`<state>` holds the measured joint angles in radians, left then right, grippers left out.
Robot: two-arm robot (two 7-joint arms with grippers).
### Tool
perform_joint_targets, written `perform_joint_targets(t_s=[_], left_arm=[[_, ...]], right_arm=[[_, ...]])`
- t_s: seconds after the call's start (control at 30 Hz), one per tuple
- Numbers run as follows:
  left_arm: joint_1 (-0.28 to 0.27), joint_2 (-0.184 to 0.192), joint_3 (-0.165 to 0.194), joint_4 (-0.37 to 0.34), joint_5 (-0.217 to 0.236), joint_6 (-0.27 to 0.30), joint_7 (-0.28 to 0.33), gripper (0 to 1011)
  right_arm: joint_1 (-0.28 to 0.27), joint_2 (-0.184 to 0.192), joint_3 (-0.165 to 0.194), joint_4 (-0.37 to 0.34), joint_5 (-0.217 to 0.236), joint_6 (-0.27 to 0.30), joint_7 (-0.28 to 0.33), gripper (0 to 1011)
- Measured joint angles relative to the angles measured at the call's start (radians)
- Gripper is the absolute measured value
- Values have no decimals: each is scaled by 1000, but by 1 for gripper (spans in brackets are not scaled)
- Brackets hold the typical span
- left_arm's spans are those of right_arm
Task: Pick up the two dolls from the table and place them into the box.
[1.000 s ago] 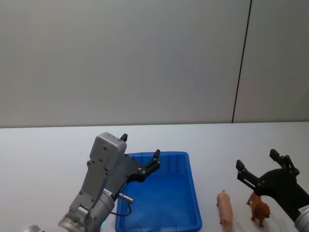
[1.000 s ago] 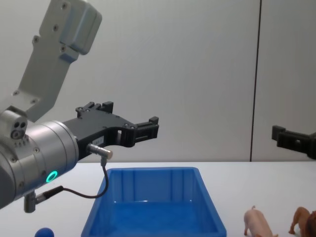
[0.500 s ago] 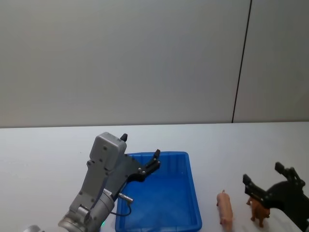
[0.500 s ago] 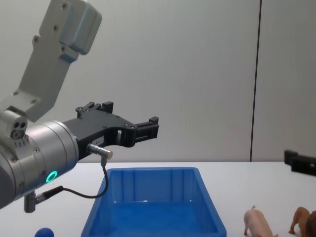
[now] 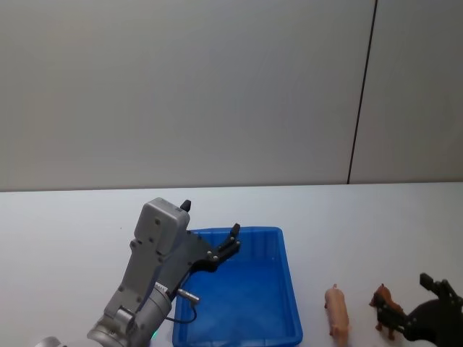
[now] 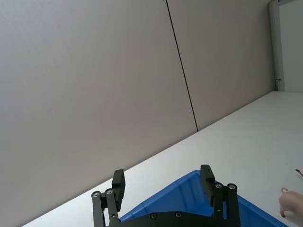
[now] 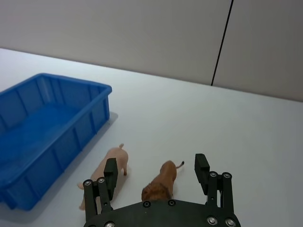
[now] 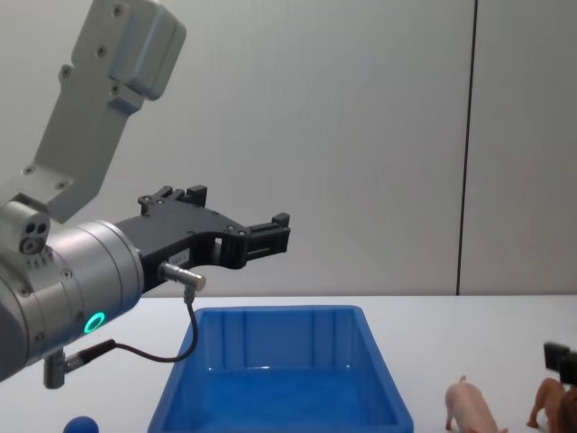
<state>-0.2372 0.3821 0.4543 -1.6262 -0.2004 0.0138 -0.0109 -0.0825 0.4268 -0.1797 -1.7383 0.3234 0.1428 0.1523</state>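
Right of the box (image 7: 71,137), on the table (image 7: 236,123), the pig (image 7: 106,172) stands nearer the box and the brown animal (image 7: 161,182) just beyond it. The right gripper (image 7: 156,165), fingers spread wide, hangs over the brown animal, whose long axis runs away from the wrist (so the fingers would close on its flanks). Over the last second this gripper has sunk toward it. The left gripper (image 6: 162,176), also spread, hovers over the box, unmoved.

Soft, even overhead light keeps all views bright. The white worktop (image 5: 347,210) looks flat and pale. The floor of the box (image 5: 291,289) carries a dull sheen toward its 12 o'clock end, and a faint, diffuse shadow hugs its outer wall beside the pig (image 7: 110,165).
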Motion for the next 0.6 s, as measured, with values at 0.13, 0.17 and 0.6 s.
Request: perform_joint_targets(t_s=[0.13,0.17,0.6], left_arm=[[0,0,0,0,0,0,0,1002],[0,0,0,0,0,0,0,1002],[0,0,0,0,0,0,0,1002]], right_arm=[[-3,1,-1,18,-3,16,7,1001],[-3,1,-1,22,-4,19,8,1001],[18,-19,-15,92,-27,55,26,1001]])
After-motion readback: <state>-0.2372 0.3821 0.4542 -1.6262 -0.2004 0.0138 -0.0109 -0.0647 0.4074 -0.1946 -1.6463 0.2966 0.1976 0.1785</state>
